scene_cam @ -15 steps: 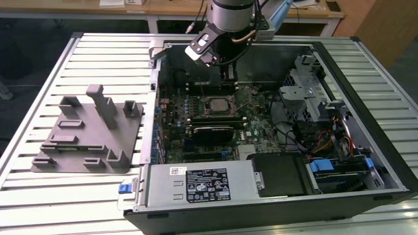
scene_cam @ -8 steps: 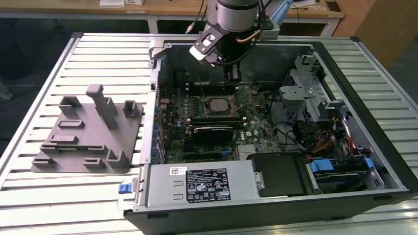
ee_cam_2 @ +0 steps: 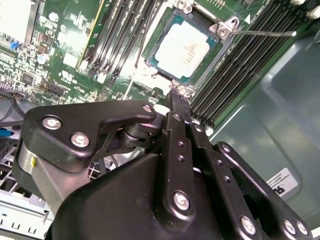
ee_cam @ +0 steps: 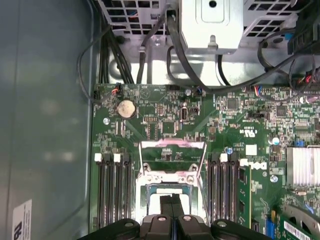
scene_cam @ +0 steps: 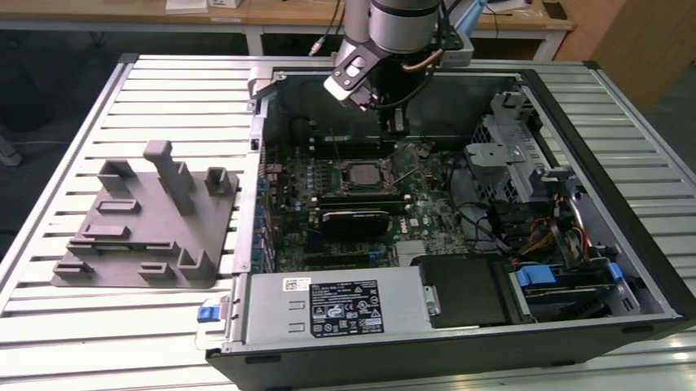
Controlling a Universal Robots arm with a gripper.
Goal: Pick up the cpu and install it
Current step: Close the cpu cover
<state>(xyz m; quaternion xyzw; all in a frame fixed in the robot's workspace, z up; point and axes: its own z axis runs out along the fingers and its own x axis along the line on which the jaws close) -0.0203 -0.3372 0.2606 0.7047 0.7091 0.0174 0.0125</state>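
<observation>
The cpu (ee_cam_2: 185, 47), a flat silvery square with a paler rim, lies in the motherboard socket (scene_cam: 363, 173) inside the open computer case. The socket's metal frame (ee_cam: 172, 152) stands hinged up. My gripper (scene_cam: 394, 124) hangs above the board just beyond the socket's far edge. In the second wrist view the black fingers (ee_cam_2: 176, 107) sit pressed together, tips beside the socket's corner, with nothing between them. The first wrist view looks down the fingers (ee_cam: 165, 205) onto the socket, where they hide most of the chip.
The grey plastic fixture (scene_cam: 147, 220) stands on the slatted table at the exterior view's left. Memory slots (ee_cam: 112, 192) flank the socket on both sides. Drive cages and cables (scene_cam: 522, 179) crowd the case's right, and a power supply (scene_cam: 337, 305) sits at the front.
</observation>
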